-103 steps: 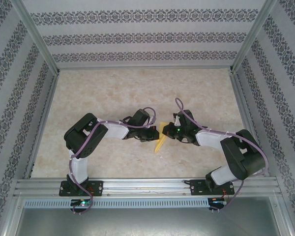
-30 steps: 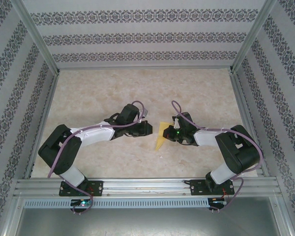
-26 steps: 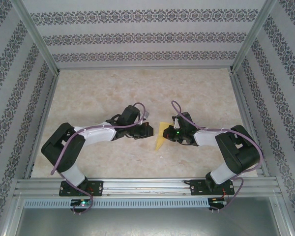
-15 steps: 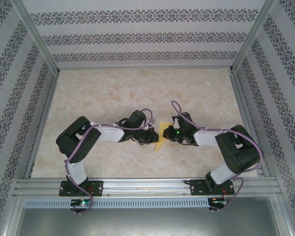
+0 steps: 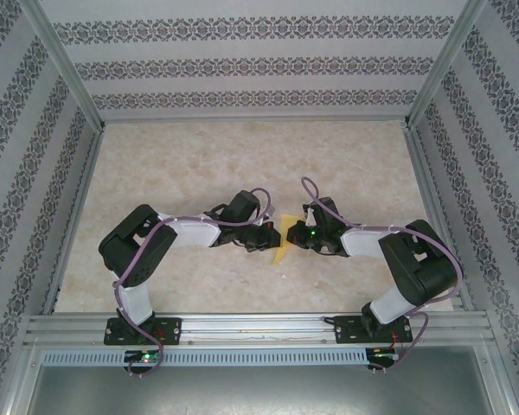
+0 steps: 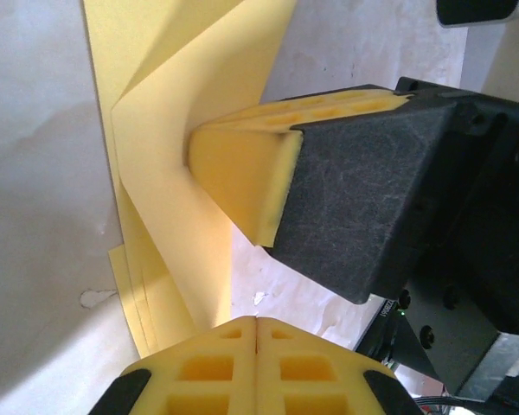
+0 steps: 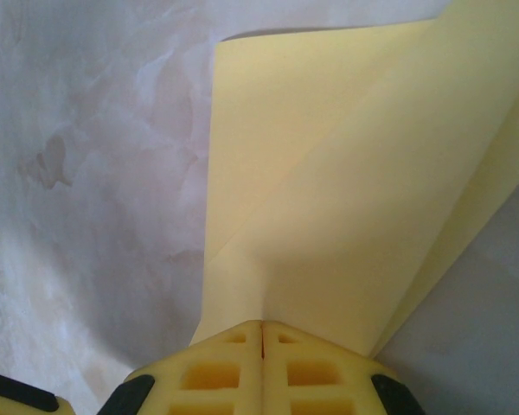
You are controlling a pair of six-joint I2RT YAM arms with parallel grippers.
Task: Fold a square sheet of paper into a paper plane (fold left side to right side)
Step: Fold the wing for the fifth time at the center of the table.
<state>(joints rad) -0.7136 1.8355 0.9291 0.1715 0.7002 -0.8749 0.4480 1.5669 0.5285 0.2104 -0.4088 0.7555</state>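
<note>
Marble-look table [image 5: 199, 156], with both arms reaching in to mid-table. Folded yellow paper sheet [image 5: 283, 249] lying flat there, slightly near of centre, between the two tools. Right gripper [image 7: 261, 337] fully closed, tip pressed down onto sheet, flaps lifted either side. Left gripper [image 6: 256, 341] closed too, pads together, tip just beside sheet's layered edge; contact unclear.

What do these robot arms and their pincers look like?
The left arm and right arm are chunky black joints joined by white tubes, each trailing a looping purple cable. A green light glows near the right wrist. The jaws are black blocks tipped with yellow pads with square pockets.
</note>
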